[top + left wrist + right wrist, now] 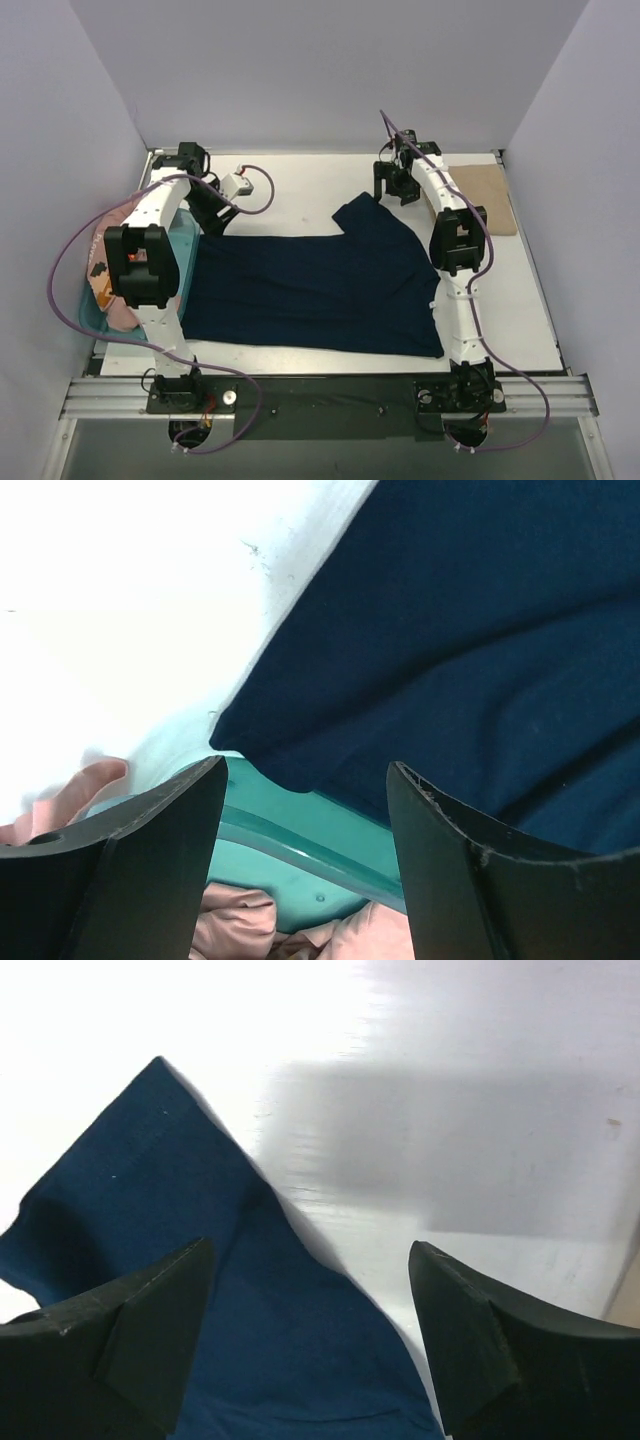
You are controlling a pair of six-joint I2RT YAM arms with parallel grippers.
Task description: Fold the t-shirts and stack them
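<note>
Left gripper, jaws parted and empty, hangs over the far-left corner of a navy t-shirt, where the cloth laps onto the rim of a teal tub at the table's left edge. Right gripper, likewise released, hangs above the shirt's pointed sleeve toward the far edge. The navy shirt lies flat mid-table, faintly creased. A pink t-shirt sits crumpled in the tub; a tan piece of cardboard lies flat by the far-right corner.
</note>
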